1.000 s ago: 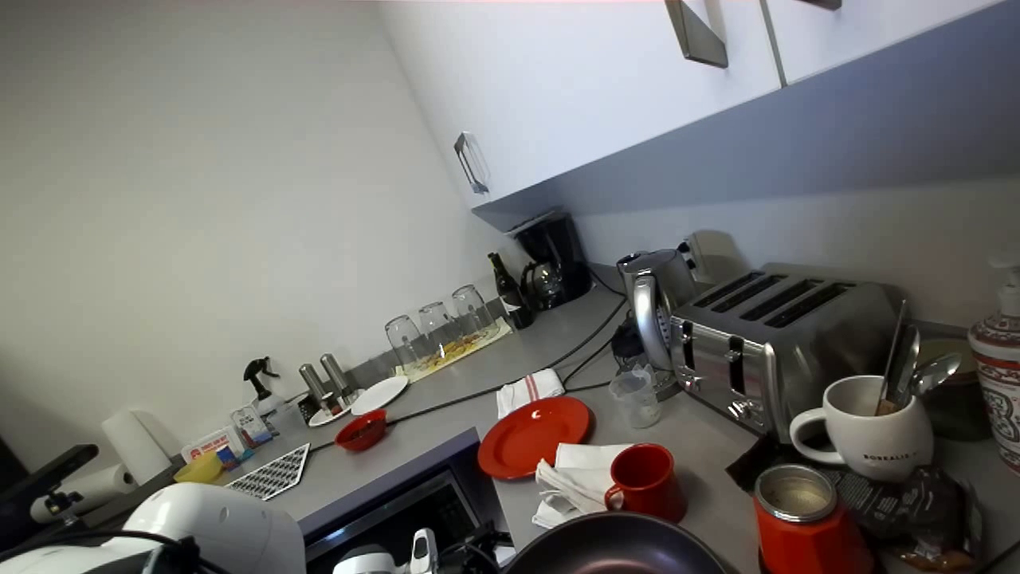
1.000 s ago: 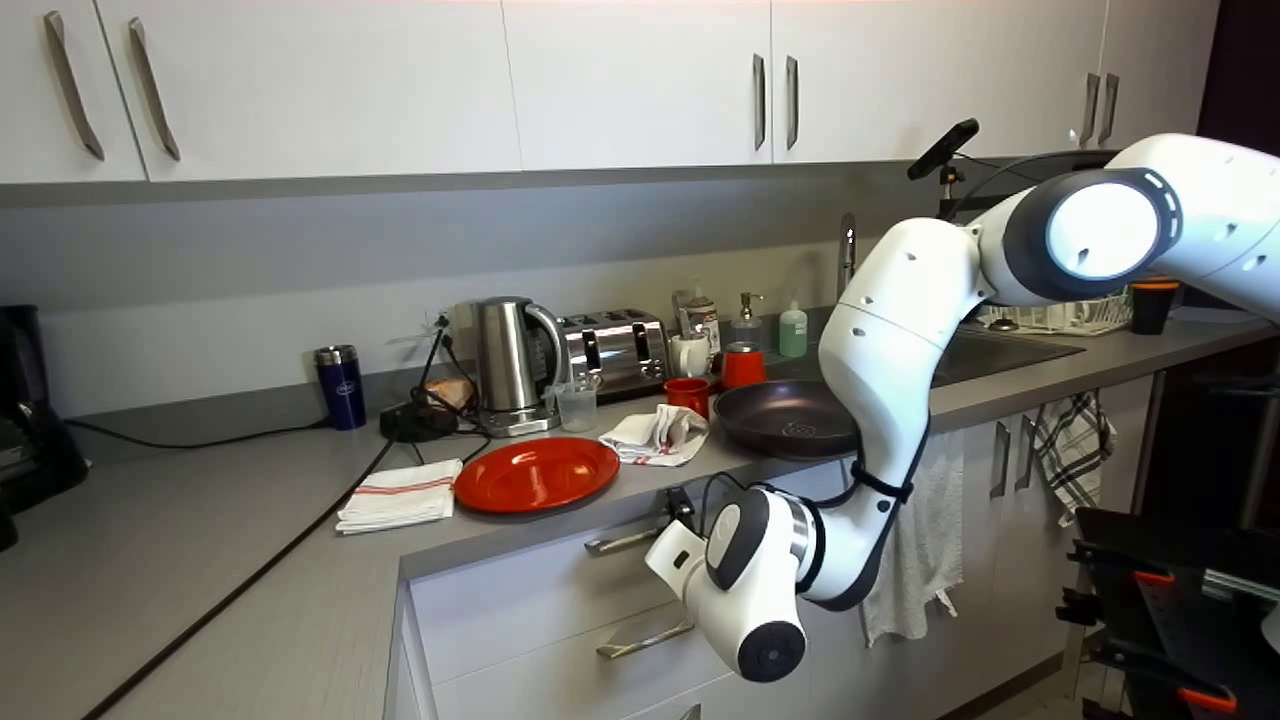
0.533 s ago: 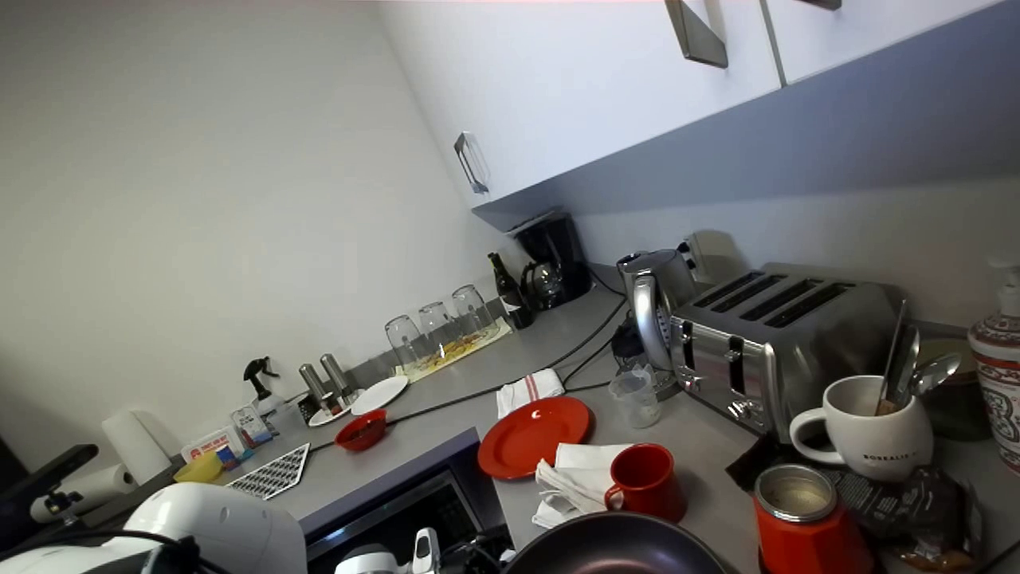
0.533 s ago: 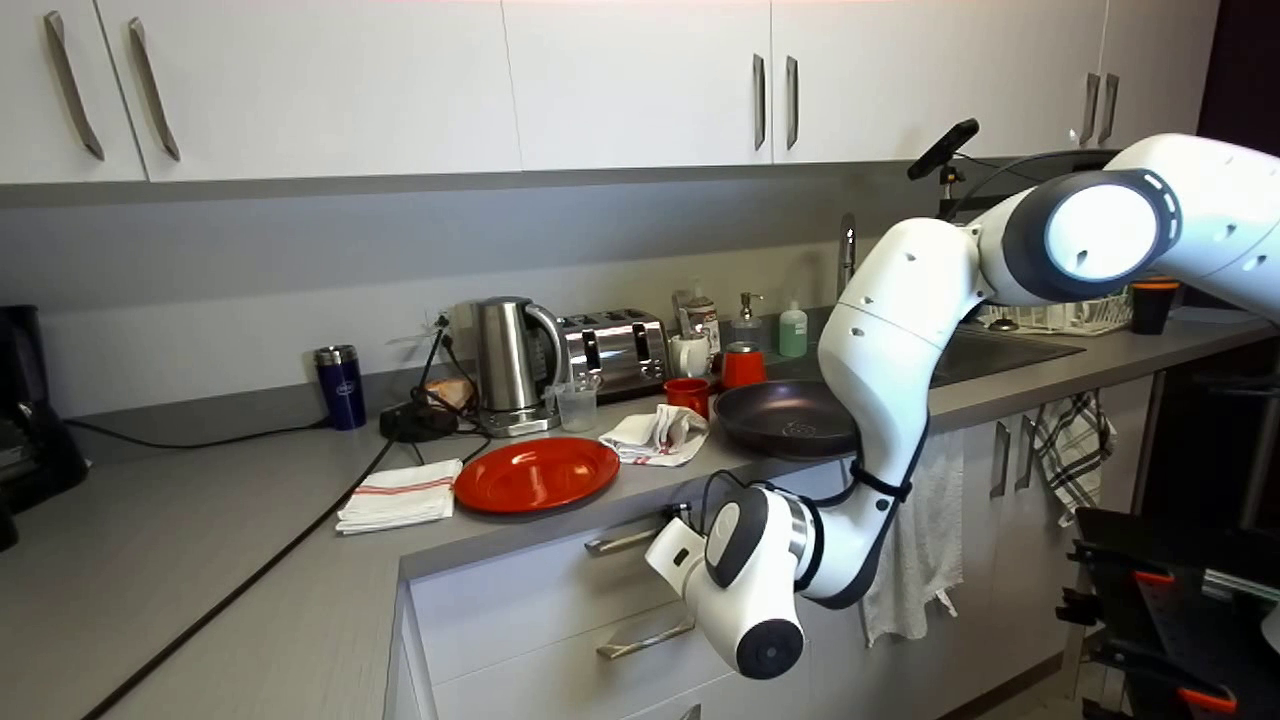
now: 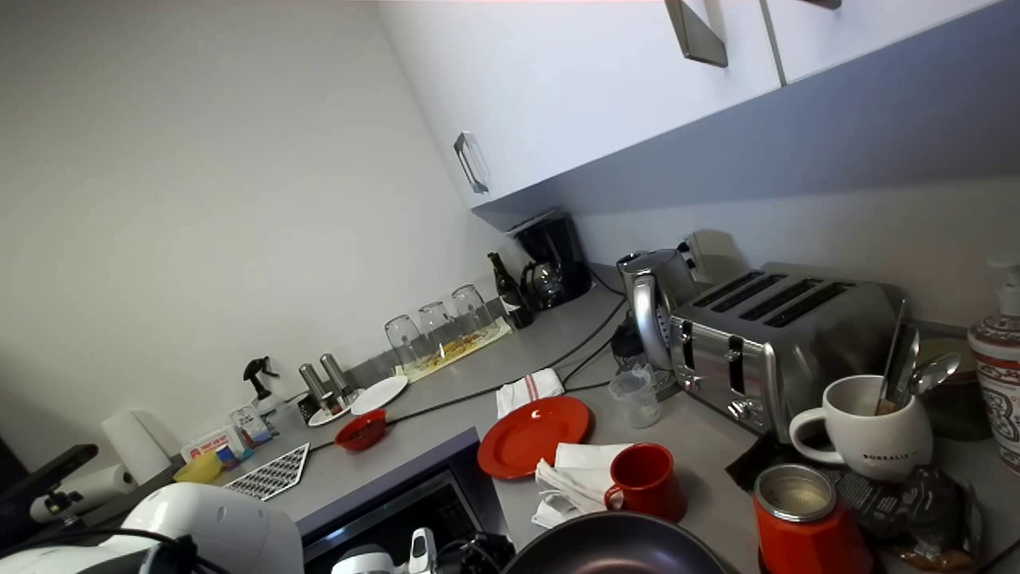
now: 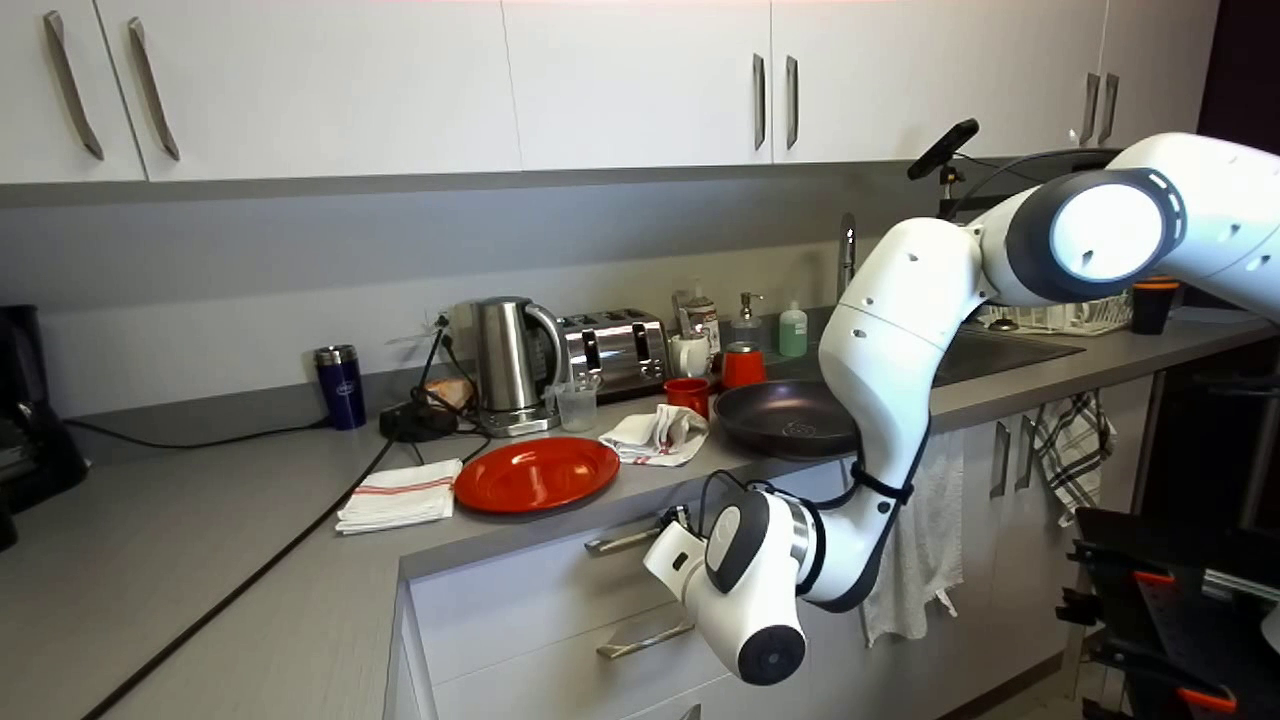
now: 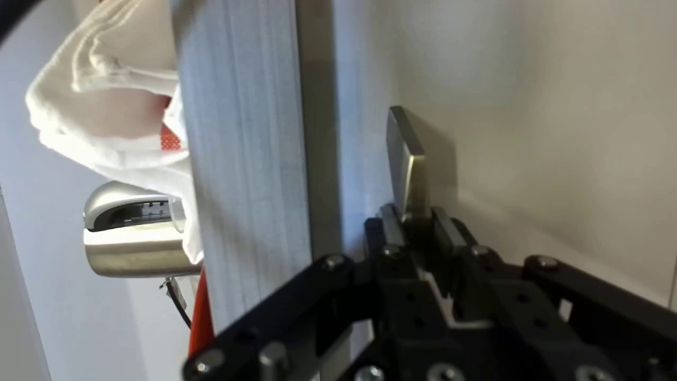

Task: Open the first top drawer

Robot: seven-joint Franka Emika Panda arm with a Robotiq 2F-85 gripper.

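Through my cameras I count three clear glass tumblers (image 5: 437,327), two white cloths with red markings (image 6: 396,497), one round red plate (image 6: 537,475), one red mug (image 5: 649,482), one white mug (image 5: 876,437), one steel kettle (image 6: 505,355), one four-slot steel toaster (image 5: 789,339); in an exterior view, eight metal cupboard handles (image 6: 760,100) and three pale-grey drawer fronts (image 6: 525,600).

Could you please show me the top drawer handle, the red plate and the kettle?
Top drawer handle (image 7: 407,164): wrist view, its exposed part.
Red plate (image 6: 537,475): in an exterior view, flat centre.
Kettle (image 6: 503,358): in an exterior view, steel body.
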